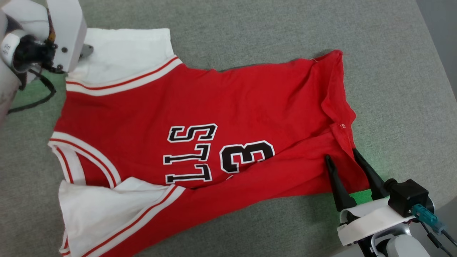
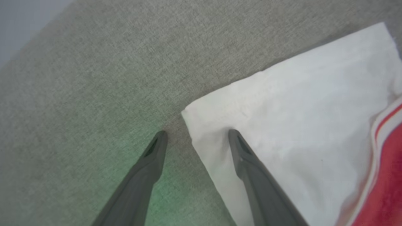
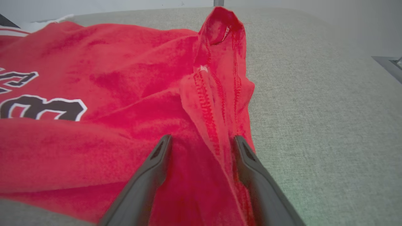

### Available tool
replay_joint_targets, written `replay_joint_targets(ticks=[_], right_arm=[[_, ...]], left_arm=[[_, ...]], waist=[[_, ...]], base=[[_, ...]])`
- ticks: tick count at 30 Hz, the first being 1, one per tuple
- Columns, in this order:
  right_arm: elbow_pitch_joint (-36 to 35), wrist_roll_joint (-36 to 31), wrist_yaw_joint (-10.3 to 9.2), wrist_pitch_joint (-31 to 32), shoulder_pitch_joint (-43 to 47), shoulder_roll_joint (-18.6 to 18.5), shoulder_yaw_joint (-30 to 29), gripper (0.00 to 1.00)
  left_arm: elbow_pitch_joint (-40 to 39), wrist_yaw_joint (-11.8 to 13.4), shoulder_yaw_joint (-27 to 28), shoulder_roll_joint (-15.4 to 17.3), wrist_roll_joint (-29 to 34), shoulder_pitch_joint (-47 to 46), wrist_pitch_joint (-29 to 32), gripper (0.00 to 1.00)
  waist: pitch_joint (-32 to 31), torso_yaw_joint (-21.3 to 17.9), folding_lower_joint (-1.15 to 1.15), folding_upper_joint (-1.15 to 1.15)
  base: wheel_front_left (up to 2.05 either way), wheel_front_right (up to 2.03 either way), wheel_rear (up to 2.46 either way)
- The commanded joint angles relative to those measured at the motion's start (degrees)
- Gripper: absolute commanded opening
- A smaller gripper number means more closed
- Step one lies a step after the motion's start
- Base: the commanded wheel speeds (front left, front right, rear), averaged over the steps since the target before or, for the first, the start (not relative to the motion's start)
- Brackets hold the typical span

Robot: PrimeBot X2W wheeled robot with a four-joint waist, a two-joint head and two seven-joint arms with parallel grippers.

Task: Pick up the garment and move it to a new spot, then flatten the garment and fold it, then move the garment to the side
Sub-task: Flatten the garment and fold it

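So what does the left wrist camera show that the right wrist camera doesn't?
Left wrist, not right wrist: the open left gripper straddling a corner of the white sleeve, with one finger over the sleeve and the other over bare surface. Right wrist, not left wrist: the open right gripper over the rumpled red hem, plus the black number. Both: the garment lying on the grey fabric surface.

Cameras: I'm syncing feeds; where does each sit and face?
Head view: on the head, looking down at the jersey on grey cloth; right gripper lower right, left arm upper left.
Left wrist view: on the left wrist, along the open left gripper at a white sleeve corner.
Right wrist view: on the right wrist, along its open fingers at the red hem.
Shared: all show the jersey.
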Motion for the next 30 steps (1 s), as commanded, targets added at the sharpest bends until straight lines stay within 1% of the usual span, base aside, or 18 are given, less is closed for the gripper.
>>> replay_joint_targets(ticks=[1,4,6,7,9,12,15,19,20,21,23,26,30], right_arm=[[0.21,0.34,-0.08,-0.38,-1.23,0.11,0.27,1.0],[0.89,0.97,-0.08,-0.46,-1.3,0.33,0.58,1.0],[1.28,1.27,-0.08,-0.41,-1.77,0.39,0.79,1.0],[1.5,1.4,-0.08,-0.43,-2.01,0.39,0.94,1.0],[1.92,1.65,-0.08,-0.47,-2.36,0.51,1.32,1.0],[2.59,1.87,-0.08,-0.48,-2.86,0.89,1.78,1.0],[3.17,2.08,-0.08,-0.48,-3.54,0.97,2.28,1.0],[3.79,2.51,-0.08,-0.51,-4.29,1.09,2.83,1.0],[3.91,2.62,-0.08,-0.5,-4.37,1.26,2.92,1.0],[4.02,2.7,-0.08,-0.51,-4.41,1.37,3.03,1.0],[4.22,2.79,-0.08,-0.46,-4.24,1.45,3.19,1.0],[4.22,3.77,-0.08,-0.46,-4.42,1.45,3.0,1.0],[3.29,5.6,-0.08,0.63,-5.94,0.59,2.47,1.0]], left_arm=[[0.93,-0.1,-0.5,-0.51,-0.35,-0.58,1.06,1.0],[3.69,-0.02,-1.55,-1.19,-1.13,-0.19,4.51,1.0],[5.4,0.67,-1.92,-2.16,-1.6,-0.06,6.7,1.0],[5.96,0.63,-2.31,-2.67,-1.8,-0.01,7.84,1.0],[7.69,1.8,-2.03,-4.09,-3.06,0.37,9.76,1.0],[9.52,2.83,-2.76,-6.24,-3.61,0.33,13.17,1.0],[10.96,4.16,-3.05,-8.43,-4.26,-0.2,15.56,1.0],[11.76,4.48,-3.35,-10.55,-3.95,-1.05,15.79,1.0],[11.7,4.16,-3.31,-11.04,-4.08,-1.17,15.35,0.54],[11.7,3.94,-3.05,-11.25,-4.16,-1.44,14.43,0.0],[11.9,3.58,-3.34,-11.05,-3.42,-1.92,13.48,0.0],[11.91,2.55,-3.1,-9.88,-3.28,-2.61,11.6,0.0],[12.54,1.84,-3.08,-9.64,-3.08,-2.91,10.13,0.0]], waist=[[0.63,-0.34,0.0,0.0],[1.03,-0.4,0.0,0.0],[1.27,-0.43,0.0,0.0],[1.38,-0.46,0.0,0.0],[1.57,-0.48,0.0,0.0],[1.76,-0.64,0.0,0.0],[1.99,-0.97,0.0,0.0],[2.29,-1.61,0.0,0.0],[2.36,-1.73,0.0,0.0],[2.39,-1.83,0.0,0.0],[2.36,-1.93,0.0,0.0],[2.01,-1.86,0.0,0.0],[1.03,-1.46,0.0,0.0]], base=[[0.0,0.0,0.0],[0.0,0.0,0.0],[0.0,0.0,0.0],[0.0,0.0,0.0],[0.0,0.0,0.0],[0.0,0.0,0.0],[0.0,0.0,0.0],[0.0,0.0,0.0],[0.0,0.0,0.0],[0.0,0.0,0.0],[0.0,0.0,0.0],[0.0,0.0,0.0],[0.0,0.0,0.0]])
